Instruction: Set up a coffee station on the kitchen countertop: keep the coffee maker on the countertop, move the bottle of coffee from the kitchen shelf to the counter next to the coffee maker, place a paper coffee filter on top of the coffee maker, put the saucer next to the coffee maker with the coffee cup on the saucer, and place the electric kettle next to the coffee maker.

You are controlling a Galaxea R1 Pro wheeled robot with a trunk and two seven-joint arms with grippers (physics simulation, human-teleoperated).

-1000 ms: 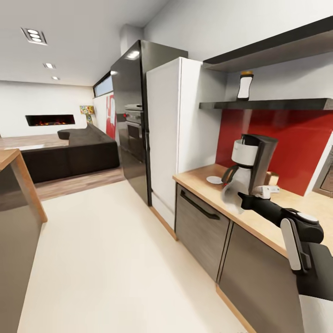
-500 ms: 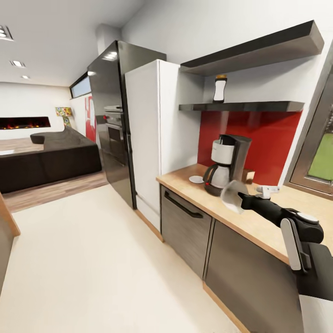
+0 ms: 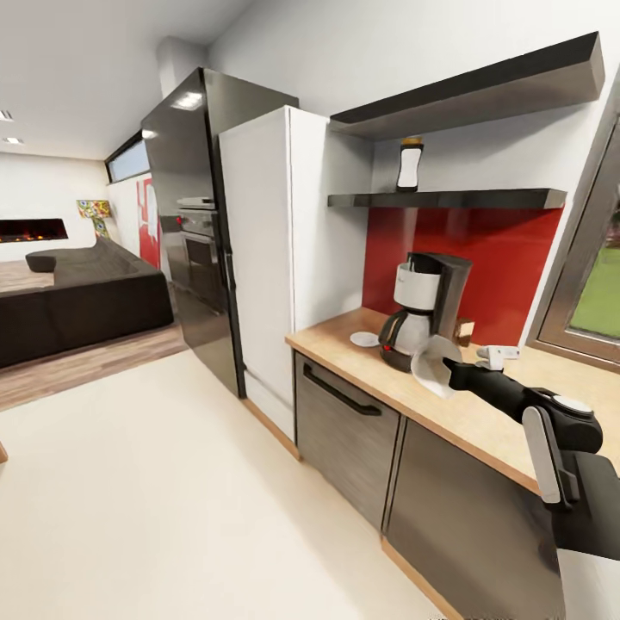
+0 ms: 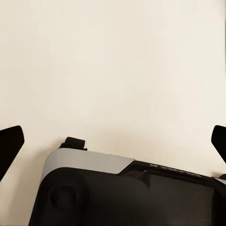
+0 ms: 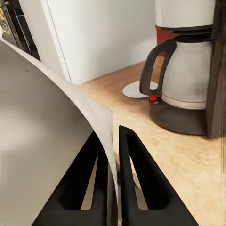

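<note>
My right gripper (image 3: 448, 373) is shut on the paper coffee filter (image 3: 431, 365), a cream sheet held in the air over the countertop (image 3: 469, 418) just in front of the coffee maker (image 3: 428, 308). In the right wrist view the filter (image 5: 52, 132) is pinched between the black fingers (image 5: 141, 181), with the coffee maker (image 5: 188, 70) and saucer (image 5: 135, 89) beyond. The saucer (image 3: 365, 339) lies left of the machine. The bottle of coffee (image 3: 410, 164) stands on the kitchen shelf (image 3: 448, 199). My left gripper (image 4: 113, 141) hangs open above the floor. The coffee cup and electric kettle are out of view.
A white fridge (image 3: 267, 258) and a tall black oven cabinet (image 3: 185, 232) stand left of the counter. A window frame (image 3: 568, 301) closes the right end. A small brown box (image 3: 465, 330) sits behind the coffee maker. A dark sofa (image 3: 77, 297) lies far left across the cream floor.
The camera has swung right and moved nearer the counter, so the kitchen shifted left in the picture. My right arm holds the filter in the same pose throughout.
</note>
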